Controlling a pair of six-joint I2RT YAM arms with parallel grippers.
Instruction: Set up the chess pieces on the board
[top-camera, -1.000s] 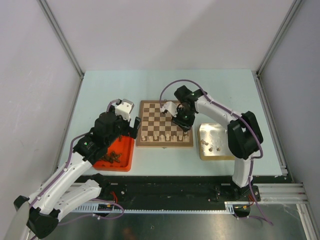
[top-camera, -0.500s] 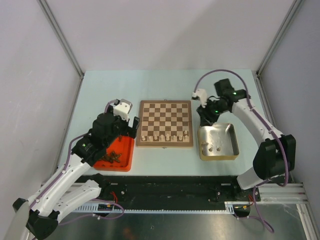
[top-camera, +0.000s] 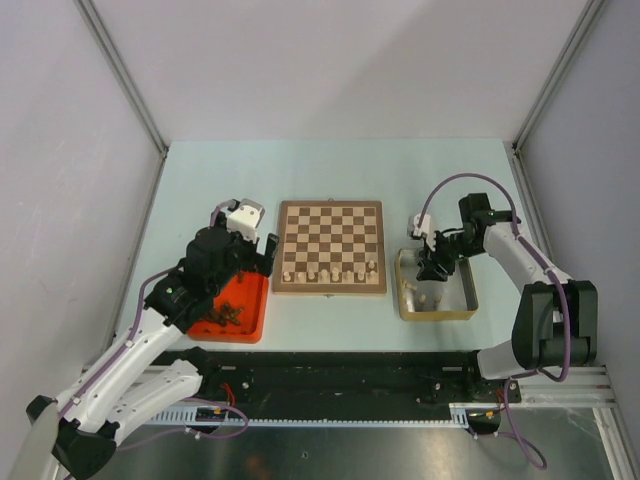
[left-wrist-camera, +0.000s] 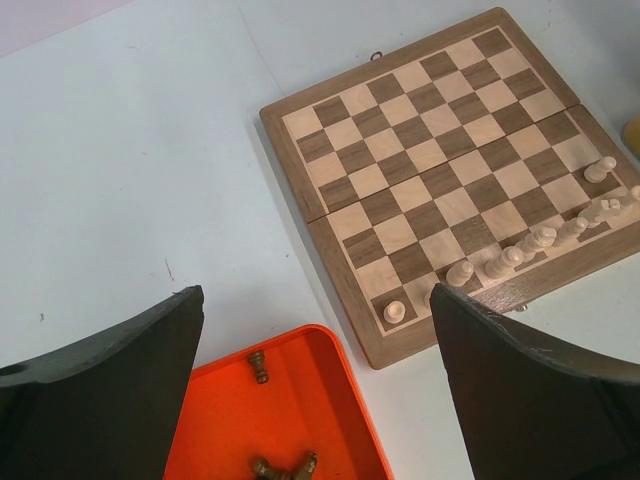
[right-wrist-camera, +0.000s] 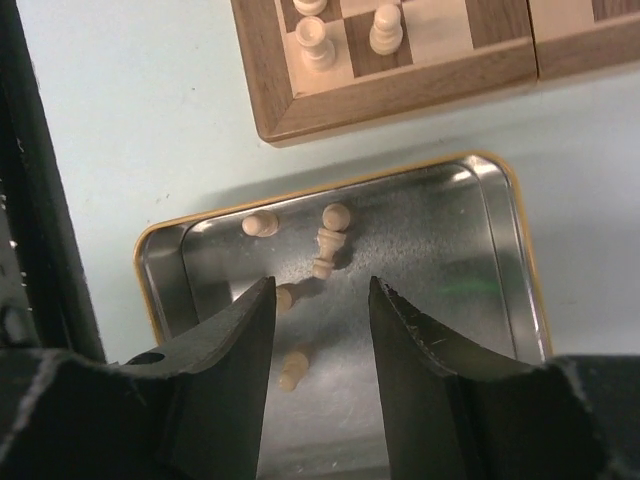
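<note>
L pincer (left-wrist-camera: 315, 300) spread wide; R pincer (right-wrist-camera: 320, 290) narrower, both empty.

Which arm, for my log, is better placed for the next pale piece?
Right: the right gripper, open, hangs over pale pieces in the gold tin; the left gripper is over the red tray.

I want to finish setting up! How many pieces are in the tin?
4 pieces: two near the tin's rim, two beside a finger of the right gripper, which may hide more.
</note>
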